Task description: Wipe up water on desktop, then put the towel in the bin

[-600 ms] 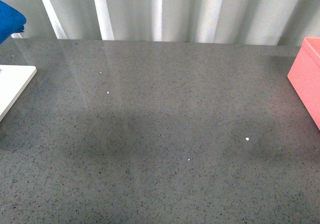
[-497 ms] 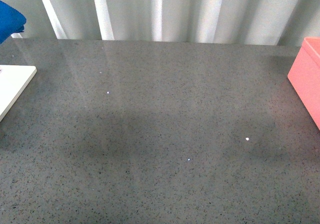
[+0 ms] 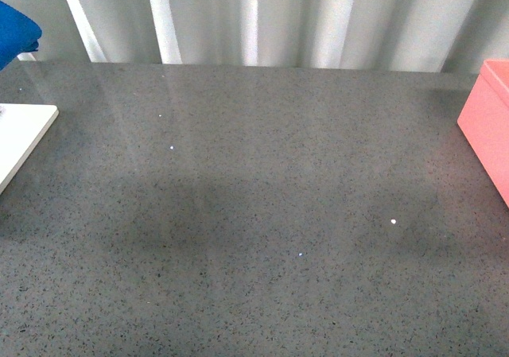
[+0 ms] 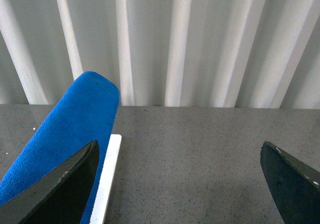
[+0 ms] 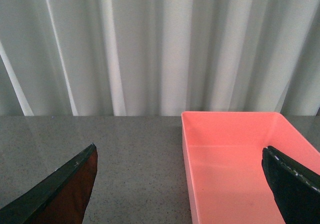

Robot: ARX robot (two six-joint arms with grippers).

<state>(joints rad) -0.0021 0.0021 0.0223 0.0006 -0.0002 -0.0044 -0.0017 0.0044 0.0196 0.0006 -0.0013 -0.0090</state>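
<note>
The dark-grey speckled desktop (image 3: 262, 214) fills the front view; neither arm shows there. A few small bright droplets (image 3: 393, 222) dot it. The blue towel (image 3: 14, 32) shows at the far left edge, and in the left wrist view (image 4: 70, 129) it lies on a white board beside my open, empty left gripper (image 4: 180, 174). The salmon-pink bin (image 3: 489, 126) stands at the right edge. In the right wrist view the bin (image 5: 235, 159) lies open and empty under my open right gripper (image 5: 180, 179), which straddles its left wall.
A flat white board (image 3: 20, 138) lies at the left edge, under the towel in the left wrist view (image 4: 107, 179). A pale corrugated wall (image 3: 262, 19) runs along the desktop's far edge.
</note>
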